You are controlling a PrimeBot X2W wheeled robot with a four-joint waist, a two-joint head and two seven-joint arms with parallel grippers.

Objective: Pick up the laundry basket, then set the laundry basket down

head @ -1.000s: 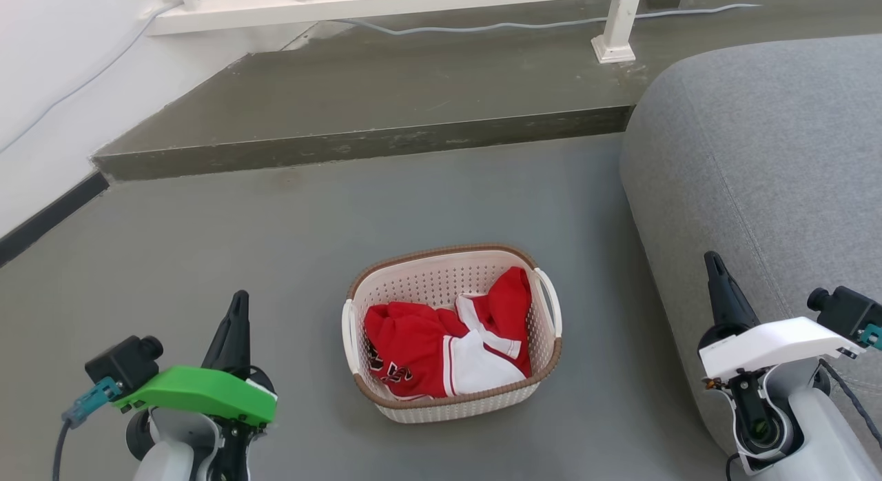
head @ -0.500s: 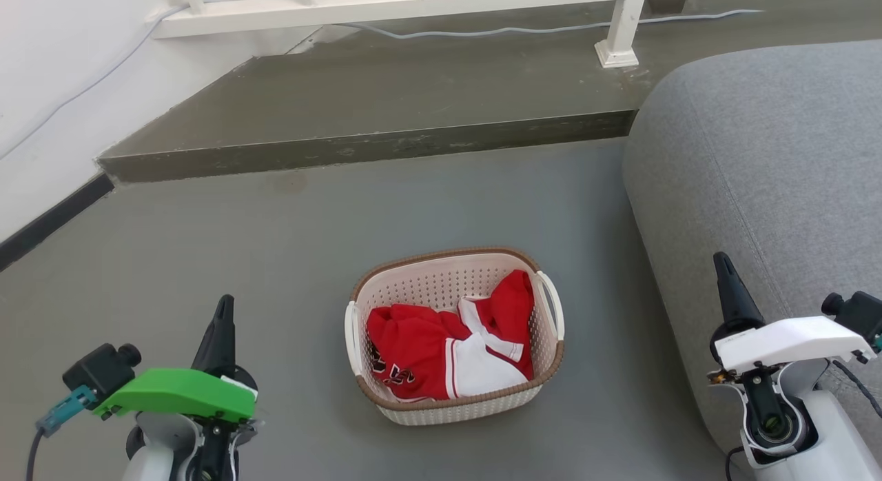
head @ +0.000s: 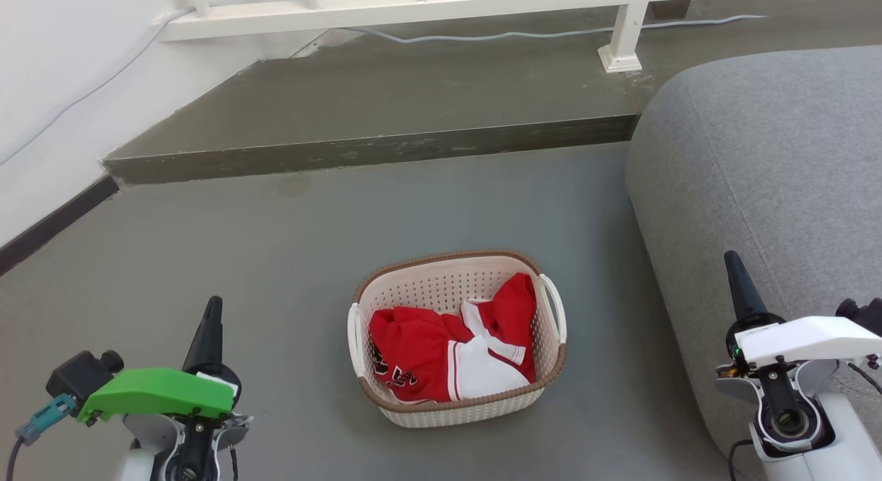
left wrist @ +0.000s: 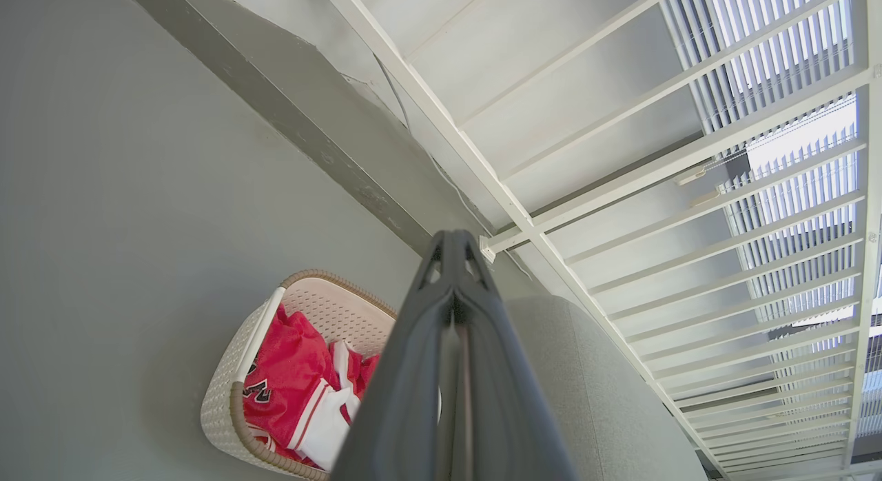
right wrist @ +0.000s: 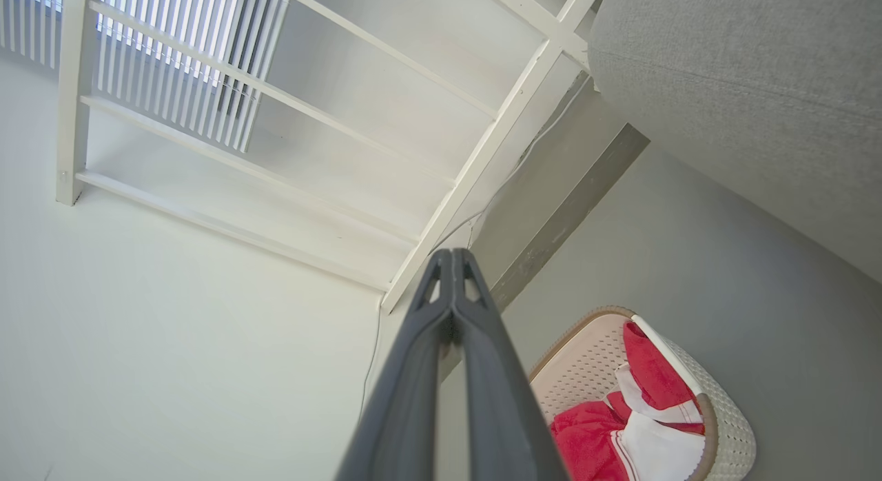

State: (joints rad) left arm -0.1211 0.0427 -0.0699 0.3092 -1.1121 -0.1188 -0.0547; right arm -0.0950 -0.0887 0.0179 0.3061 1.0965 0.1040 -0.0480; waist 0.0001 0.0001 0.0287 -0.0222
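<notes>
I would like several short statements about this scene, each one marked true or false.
The cream perforated plastic laundry basket with a brown rim stands on the grey floor. True.
The basket is empty. False: red and white clothing lies inside.
The left gripper and the right gripper are both shut. True.
The left gripper grips the basket. False: it is apart from the basket and holds nothing.

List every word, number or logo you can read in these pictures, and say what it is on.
No text can be read in full.
The red and white garment in the laundry basket carries dark print, but it is crumpled and too small to read.
</notes>
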